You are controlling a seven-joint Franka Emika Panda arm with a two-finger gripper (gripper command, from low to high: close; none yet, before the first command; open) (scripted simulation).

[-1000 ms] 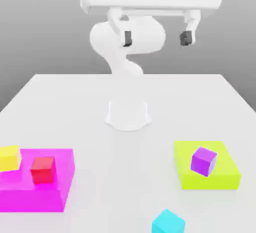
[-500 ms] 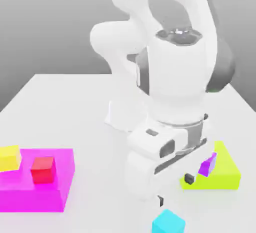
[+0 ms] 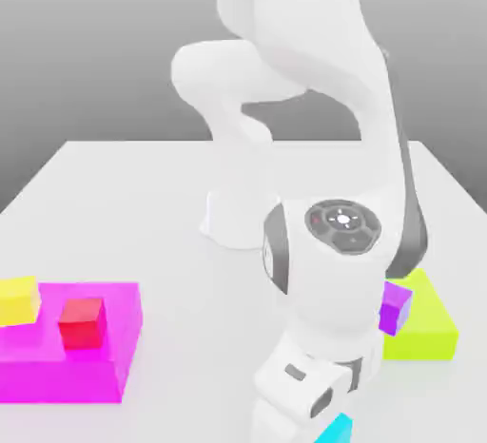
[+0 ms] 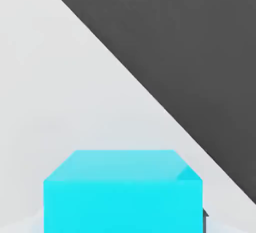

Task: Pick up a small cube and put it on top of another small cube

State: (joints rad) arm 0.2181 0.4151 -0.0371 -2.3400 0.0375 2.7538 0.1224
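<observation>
The cyan cube [image 4: 122, 192] is plain, glossy and flat-faced, resting on the white table [image 3: 124, 203]. It lies apart from the lime block [image 3: 428, 322]. Whether the gripper is apart or together, I cannot tell.

obstacles: magenta block [image 3: 95, 375], lime block [image 3: 433, 322] | free: bare table [image 3: 124, 203] between them

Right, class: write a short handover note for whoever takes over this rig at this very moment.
Gripper: low over the white table, at the small cyan cube; finger state cannot be told.
Things: cyan cube sits on the table near its front edge. Small purple cube rests on the lime-green flat block. Small red cube and small yellow cube rest on the magenta flat block.
Done: nothing stacked.
Left: grasp a cube, lift it, set it on another small cube.
</observation>
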